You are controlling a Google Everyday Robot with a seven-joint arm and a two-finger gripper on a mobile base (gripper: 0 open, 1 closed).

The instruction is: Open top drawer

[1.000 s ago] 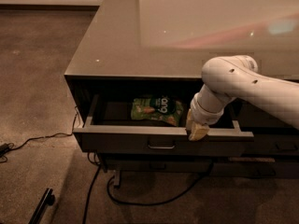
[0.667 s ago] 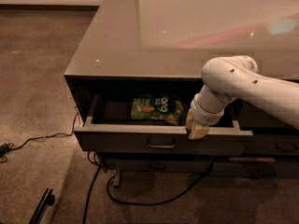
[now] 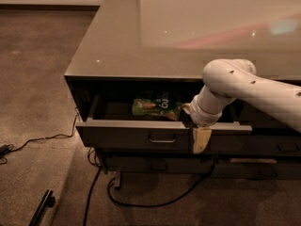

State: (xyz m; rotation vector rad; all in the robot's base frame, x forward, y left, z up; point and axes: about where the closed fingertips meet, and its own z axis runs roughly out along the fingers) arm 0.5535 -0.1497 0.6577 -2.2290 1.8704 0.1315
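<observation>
The top drawer [image 3: 136, 136] of the dark grey cabinet stands pulled out, its flat front facing me with a small rectangular handle [image 3: 162, 138] at the centre. Inside lies a green snack bag [image 3: 155, 107]. My white arm reaches in from the right. Its gripper [image 3: 200, 136] hooks over the drawer's front edge, just right of the handle, with a pale finger [image 3: 201, 140] hanging down the outside of the front panel. The other finger is visible inside the drawer.
The cabinet's glossy top [image 3: 188, 27] overhangs the drawer. A lower drawer front [image 3: 160, 164] sits beneath, and a neighbouring stack [image 3: 277, 147] lies to the right. Black cables [image 3: 94, 192] trail over the carpet at the left and under the cabinet. A dark bar [image 3: 42, 206] lies at bottom left.
</observation>
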